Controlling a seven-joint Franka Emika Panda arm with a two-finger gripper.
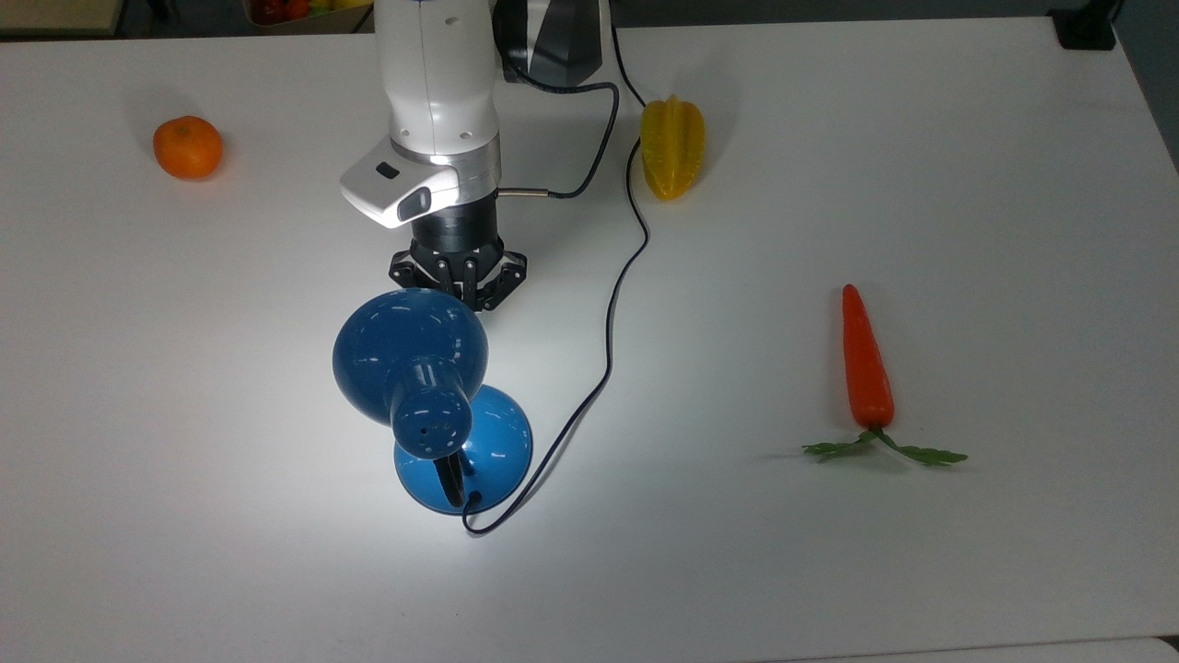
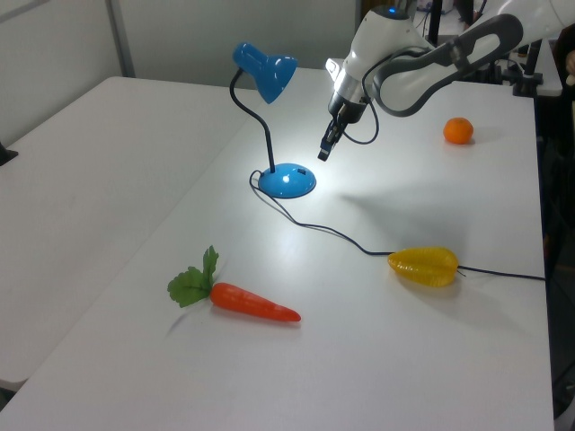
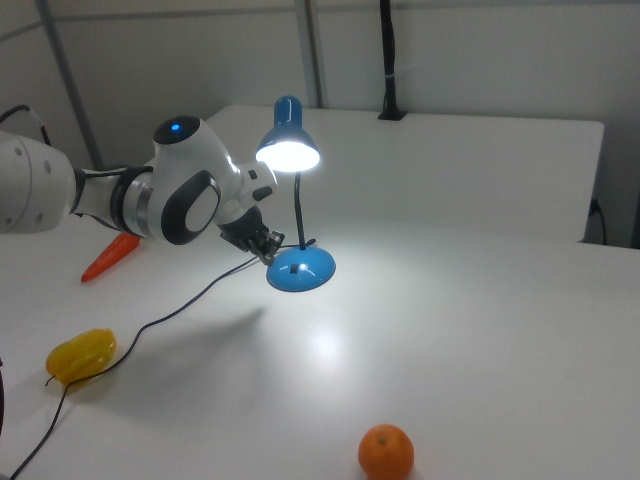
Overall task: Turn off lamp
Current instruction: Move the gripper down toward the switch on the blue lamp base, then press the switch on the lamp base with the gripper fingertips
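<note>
Top view: I see the lamp [image 1: 433, 391] lit at centre-left, its shade covering my gripper [image 1: 458, 290] tips; its cord [image 1: 612, 313] runs past the starfruit [image 1: 672, 147]. Left view: gripper [image 2: 324, 151] fingers pressed together short of the base. Right view: orange [image 3: 386, 452] low in the frame, carrot [image 3: 110, 256] behind my arm.

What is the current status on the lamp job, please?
Gripper shut, still moving toward the lamp base, not touching. Lamp lit, shade glowing. Cord trails clear; starfruit, carrot, orange well aside.
</note>
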